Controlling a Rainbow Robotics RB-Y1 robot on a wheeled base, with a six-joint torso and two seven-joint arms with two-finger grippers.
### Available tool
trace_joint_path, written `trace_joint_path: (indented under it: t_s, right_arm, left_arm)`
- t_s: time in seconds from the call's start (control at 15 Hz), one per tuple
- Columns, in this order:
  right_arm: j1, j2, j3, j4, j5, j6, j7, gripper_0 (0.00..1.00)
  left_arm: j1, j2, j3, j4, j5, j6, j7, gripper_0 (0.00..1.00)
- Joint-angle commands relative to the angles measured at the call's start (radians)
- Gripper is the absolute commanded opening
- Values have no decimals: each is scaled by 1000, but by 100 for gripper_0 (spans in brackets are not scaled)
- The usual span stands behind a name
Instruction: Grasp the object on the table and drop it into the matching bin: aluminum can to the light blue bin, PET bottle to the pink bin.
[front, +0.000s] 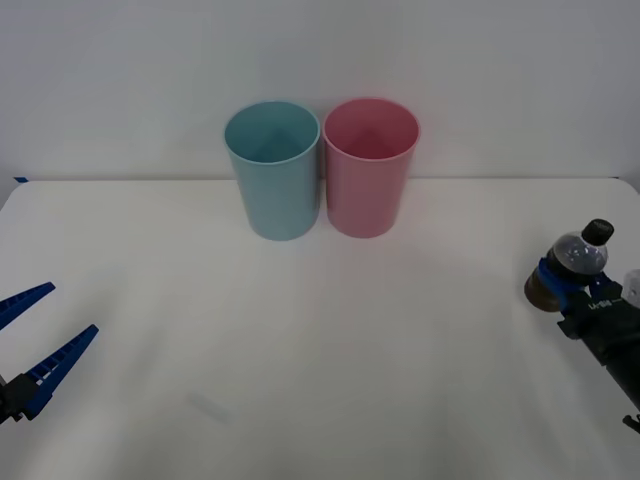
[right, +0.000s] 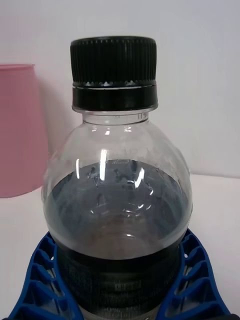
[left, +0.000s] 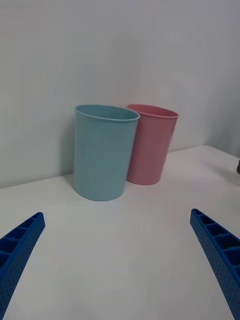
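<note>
We logged the PET bottle (front: 568, 272) at the far right of the desk (front: 320, 350), tilted, its black cap (front: 598, 231) pointing up and away from the robot. The dark brown liquid filled the lower body; the rounded shoulders were clear. The right gripper (front: 572, 290) had its blue ribbed jaws clamped on the bottle's lower body, one on each side, as we saw close up in the right wrist view, where the bottle (right: 117, 200) sat between the two fingers (right: 42, 280) with the cap (right: 113, 70) above them. Whether the bottle's base touched the desk we could not tell.

The pink bin (front: 370, 166) stood upright at the back centre of the desk, well apart from the bottle, with the light blue bin (front: 273, 168) just beside it on its left.

The left gripper (front: 30, 345) was raised at the near left, jaws spread wide apart, holding nothing.
</note>
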Motion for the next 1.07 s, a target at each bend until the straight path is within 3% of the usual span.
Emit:
trace_joint_path:
  t_s: [0.07,0.53,1.07]
  right_arm:
    - [26,1,6,-100,59,1,-124,0]
    - [39,-18,28,-323,180,4,-446,0]
    - [-54,-163,101,-465,217,50,-699,0]
  left_arm:
    - [0,0,0,0,0,0,0,100]
    - [0,0,0,0,0,0,0,100]
    - [0,0,0,0,0,0,0,100]
